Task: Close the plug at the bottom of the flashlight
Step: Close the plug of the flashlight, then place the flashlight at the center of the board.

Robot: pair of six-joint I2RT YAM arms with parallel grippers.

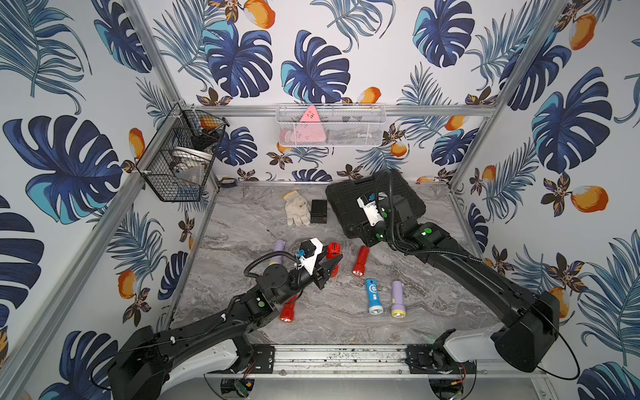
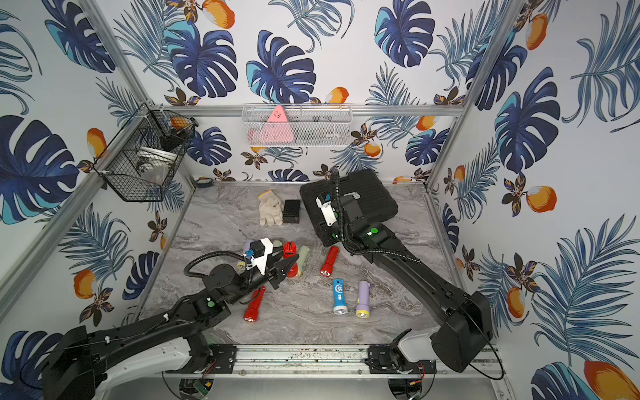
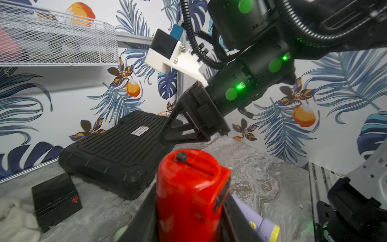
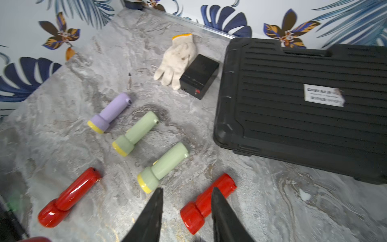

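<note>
your left gripper [image 1: 334,263] clamps the red flashlight [image 3: 188,188], right gripper [image 4: 187,190] parted and empty: centre on the plug [image 3: 194,165], press squarely

red flashlight [image 3: 188,194] blurred, far end cut off

Only one readable bit: white sticker [image 4: 324,95] on lid of black case [image 4: 272,130], 1st line starts "GREENER"; rest of that line & the smaller lines under it are too blurred in right wrist view. In left wrist view the same sticker shows just grey streaks. Blue flashlight [image 1: 373,296] on bench: white round emblem on barrel, seen in both top views, too small to make out. Small black box [image 4: 199,76]: tiny red mark at one edge, shape unclear. Pink triangle [image 1: 310,116] in white mesh basket [image 1: 363,133]: few dark marks near tip, unreadable
</note>
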